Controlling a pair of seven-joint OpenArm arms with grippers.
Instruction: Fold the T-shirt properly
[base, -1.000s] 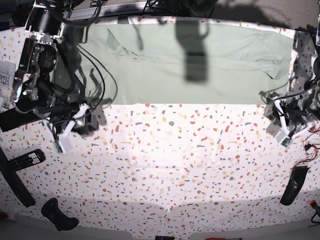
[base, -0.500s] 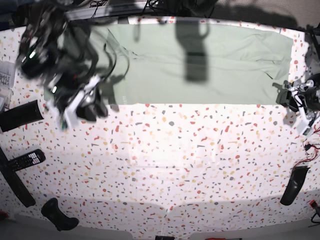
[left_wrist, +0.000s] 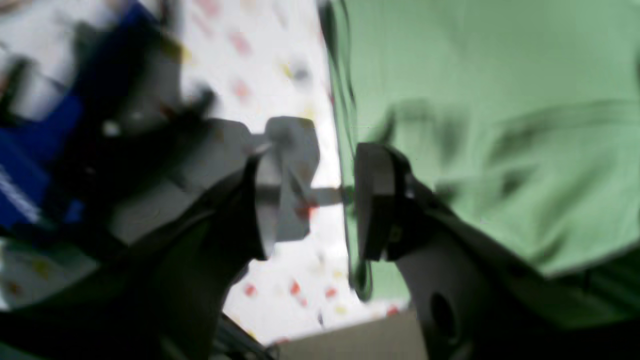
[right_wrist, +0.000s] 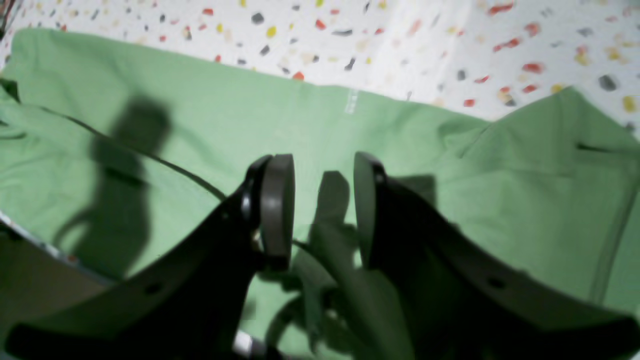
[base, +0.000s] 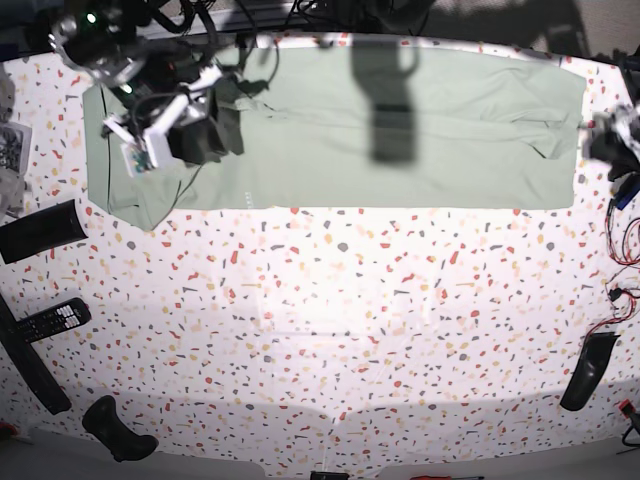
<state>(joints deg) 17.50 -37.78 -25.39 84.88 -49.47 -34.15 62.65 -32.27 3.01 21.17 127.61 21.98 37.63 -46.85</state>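
Note:
The pale green T-shirt (base: 400, 150) lies flat as a long band across the far side of the table, collar end to the left. My right gripper (base: 212, 135) hovers over that left end near the collar. In the right wrist view the right gripper (right_wrist: 322, 210) is open, with only shadowed T-shirt (right_wrist: 525, 200) cloth beneath the gap. My left gripper (base: 606, 140) is at the shirt's right edge. The blurred left wrist view shows the left gripper (left_wrist: 325, 200) open, straddling the T-shirt (left_wrist: 500, 100) hem, holding nothing.
The speckled table (base: 350, 320) carries a remote control (base: 55, 318), a black bar (base: 40, 230) and a black handle (base: 118, 430) along its left side. Another black piece (base: 588, 370) and red cables (base: 625, 290) lie at the right edge.
My right arm swung from the table in front of the shirt up over its left end. My left arm moved back and right to the shirt's right edge, jaws widening.

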